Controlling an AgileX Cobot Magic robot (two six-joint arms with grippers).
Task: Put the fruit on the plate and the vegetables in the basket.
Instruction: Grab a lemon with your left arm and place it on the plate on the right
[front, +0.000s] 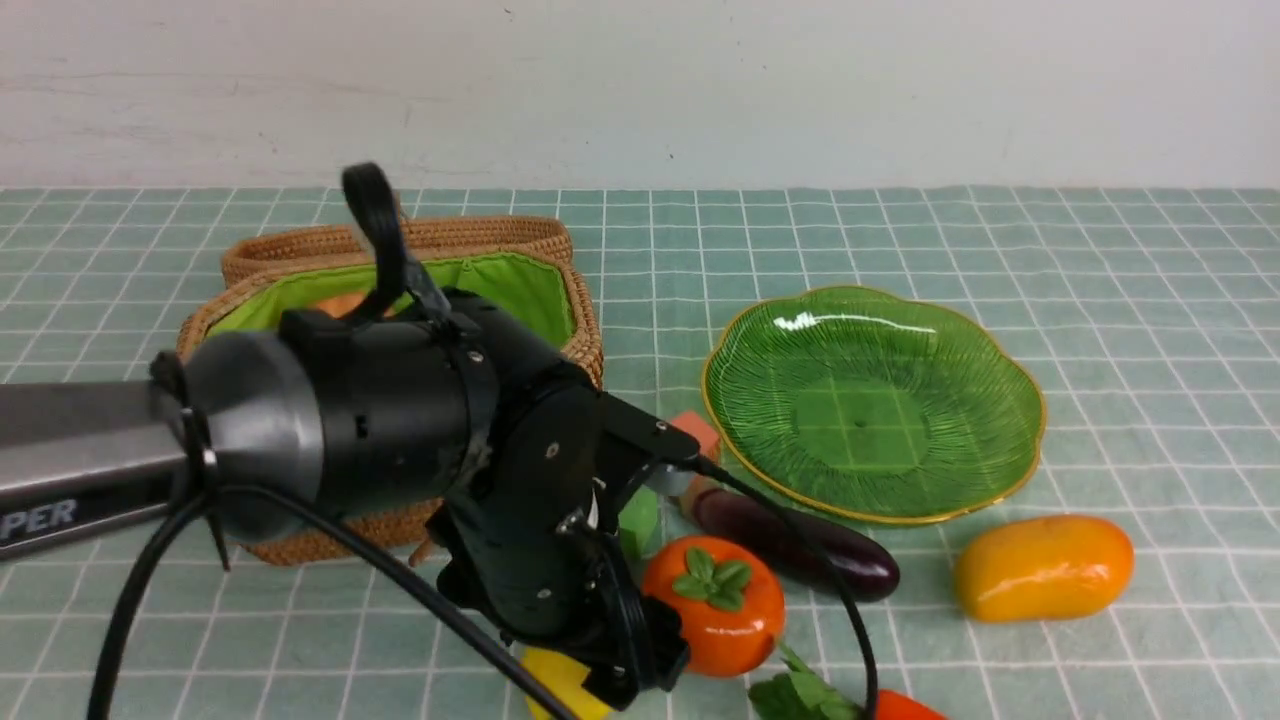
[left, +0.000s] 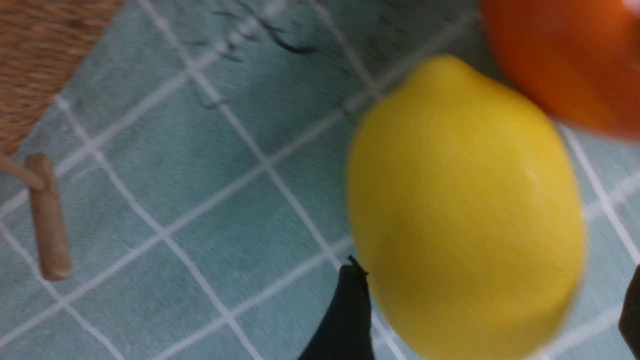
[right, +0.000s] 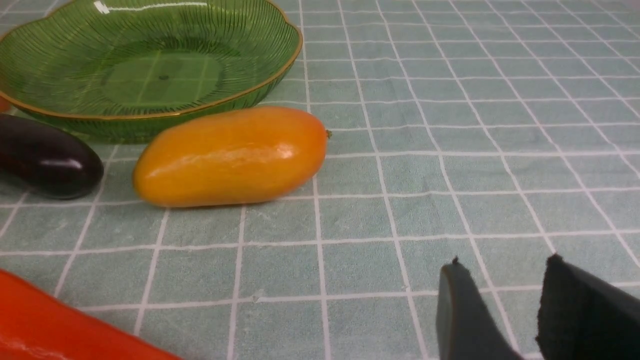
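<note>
**A:** Which containers are carrying anything?

**B:** The plate (front: 870, 400) is lying bare on the surface (front: 1100, 280), with only its ribbed green glass showing. The basket (front: 585, 335) is standing to the left of it, and its lid (front: 450, 235) is showing behind the far rim. Something orange (front: 340, 303) is peeking over the green lining (front: 510, 285). The left arm (front: 400, 420) is covering most of the inside, so I cannot tell what it is.

**A:** Where is the lemon lying relative to the left jaws?

**B:** The lemon (left: 465, 210) is sitting on the surface right between them, and the left jaws are standing spread wide around it. One fingertip (left: 345, 315) is lying just beside its skin, but the wrist picture is blurring too much to tell whether it is touching. The other fingertip (left: 632, 320) is showing at the frame's edge, apart from the lemon.

**A:** And the other pieces?

**B:** The persimmon (front: 715, 600) is resting just beside the lemon. The eggplant (front: 800, 545) is lying between the persimmon and the plate's near rim. The mango (front: 1045, 565) is lying near that rim too, to the right of the eggplant. The red-orange piece with green leaves (front: 905, 708) is poking in at the near edge.

**A:** What are the right jaws doing?

**B:** The right jaws are hanging narrowly parted above the surface, gripping nothing. The mango is lying ahead of them, well apart, with the plate just behind it.
</note>
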